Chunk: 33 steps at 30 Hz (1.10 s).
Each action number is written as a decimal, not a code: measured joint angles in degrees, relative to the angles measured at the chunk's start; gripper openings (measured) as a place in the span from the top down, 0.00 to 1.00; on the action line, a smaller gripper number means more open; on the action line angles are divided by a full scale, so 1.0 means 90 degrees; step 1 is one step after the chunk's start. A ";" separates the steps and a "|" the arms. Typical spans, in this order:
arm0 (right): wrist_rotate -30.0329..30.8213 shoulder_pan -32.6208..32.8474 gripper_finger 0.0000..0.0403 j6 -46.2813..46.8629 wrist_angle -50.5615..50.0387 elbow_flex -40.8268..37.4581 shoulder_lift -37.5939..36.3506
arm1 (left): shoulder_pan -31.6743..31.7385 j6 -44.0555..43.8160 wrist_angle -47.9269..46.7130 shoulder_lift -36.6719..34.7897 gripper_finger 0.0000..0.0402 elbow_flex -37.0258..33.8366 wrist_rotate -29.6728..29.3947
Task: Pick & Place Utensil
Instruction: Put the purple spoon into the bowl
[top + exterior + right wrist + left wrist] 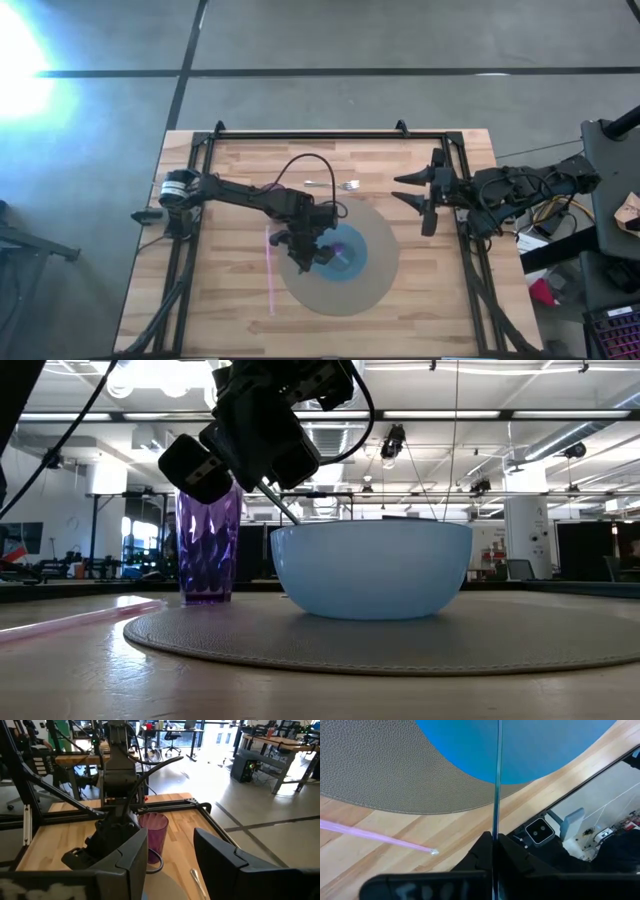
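Just above the blue bowl [345, 252], a thin utensil [496, 795] is clamped in the left gripper [492, 840] fingers; the right gripper [418, 190] (fingers spread) is parked at the desk [230, 290] edge.

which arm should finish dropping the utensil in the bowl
Left. Its gripper is shut on the utensil right above the blue bowl; the right gripper waits open at the table edge.

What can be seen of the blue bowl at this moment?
The blue bowl is pale blue, smooth and opaque, plastic by its look. It stands upright on the round grey mat, beside the purple cup. The left gripper, shut on a thin utensil, hangs over its rim; whether the utensil touches the bowl is unclear.
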 joint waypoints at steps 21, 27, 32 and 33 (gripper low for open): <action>0.0000 0.0000 0.63 -0.0004 0.0002 0.0000 0.0007 | -0.0001 0.0111 0.0015 0.0000 0.75 -0.0001 0.0082; 0.0000 0.0002 0.62 0.0024 0.0000 0.0000 0.0007 | 0.0075 0.0319 0.0019 0.0000 0.70 0.0000 0.0370; 0.0000 0.0002 0.60 0.0035 0.0002 0.0000 0.0007 | 0.0115 0.0711 0.0012 0.0000 0.70 0.0158 0.0437; 0.0000 0.0002 0.60 0.0041 0.0001 0.0000 0.0007 | 0.0115 0.0787 0.0012 0.0000 0.70 0.0222 0.0448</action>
